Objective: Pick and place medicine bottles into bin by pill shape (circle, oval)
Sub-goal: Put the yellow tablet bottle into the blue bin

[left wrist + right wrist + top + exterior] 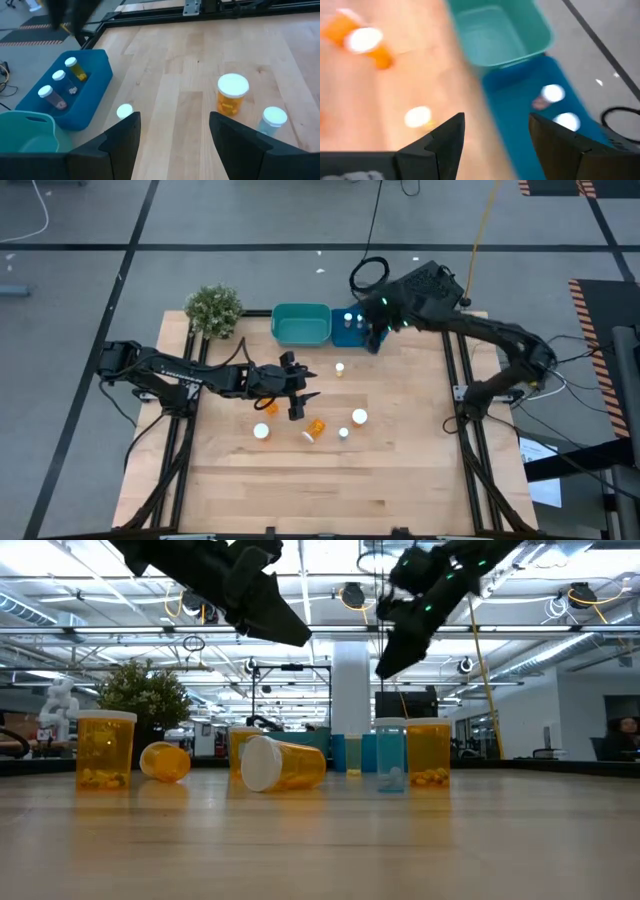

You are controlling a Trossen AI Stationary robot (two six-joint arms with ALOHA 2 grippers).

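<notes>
High view: we log the left gripper (297, 392) open and empty, loose medicine bottles (314, 427) just beyond it; a careless descent may roll them. Right gripper (374, 338) open, empty, over the blue bin (345, 335). Low view: pale wooden counter (320, 840), workshop behind.

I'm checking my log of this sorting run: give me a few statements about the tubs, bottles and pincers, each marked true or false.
1. The teal plastic tub holds three bottles. False: it looks empty.
2. The blue plastic tub holds white-capped bottles. True.
3. The left pincer grips an orange bottle. False: its fingers are open and hold nothing.
4. The right pincer is above the blue tub. True.
5. An orange translucent bottle lies on its side on the wooden table. True.
</notes>
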